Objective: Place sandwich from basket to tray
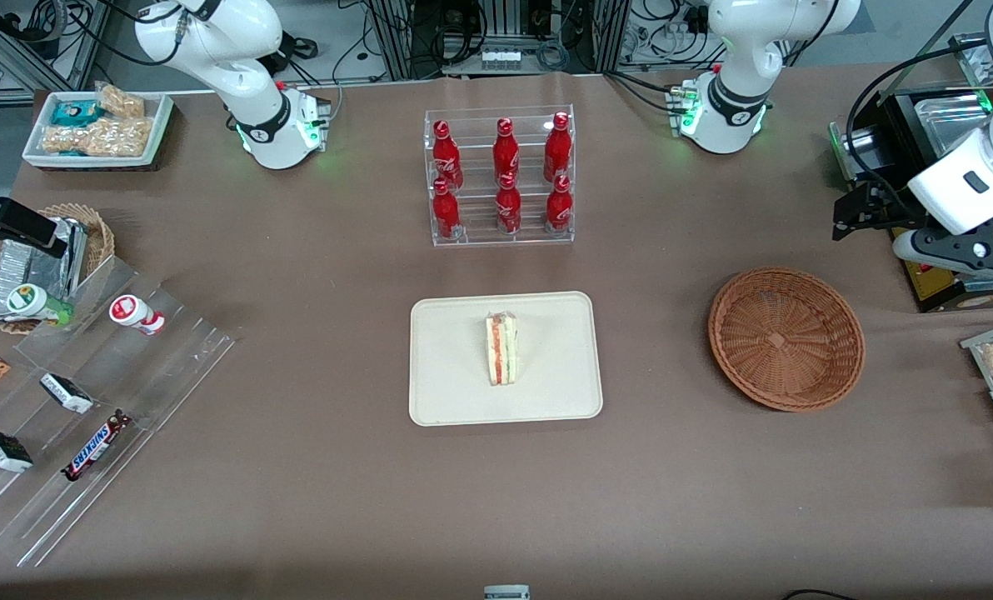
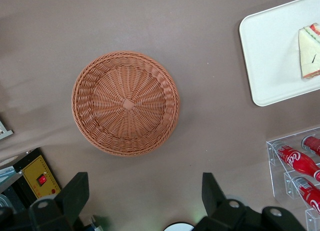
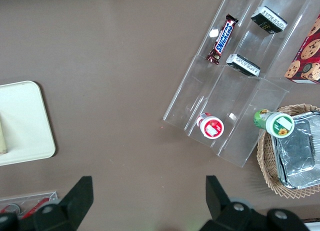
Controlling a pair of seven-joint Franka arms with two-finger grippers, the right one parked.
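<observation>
The sandwich [image 1: 501, 348], a pale wedge with red-orange and green layers, lies on the cream tray [image 1: 455, 400] in the middle of the table. It also shows in the left wrist view as the sandwich [image 2: 310, 51] on the tray [image 2: 270, 56]. The round brown wicker basket [image 1: 786, 337] stands empty, toward the working arm's end of the table. My gripper [image 1: 850, 218] hangs in the air above the table, farther from the front camera than the basket and apart from it. In the wrist view the gripper [image 2: 145, 186] is open, with only bare table between its fingers, and the basket [image 2: 125, 103] sits below.
A clear rack of red bottles [image 1: 501, 175] stands farther from the front camera than the tray. A black box with a yellow panel [image 1: 930, 283] sits beside the basket. A clear stepped shelf with snacks [image 1: 88, 400], a smaller foil-packet basket [image 1: 47, 258] and a white bin [image 1: 97, 129] are toward the parked arm's end.
</observation>
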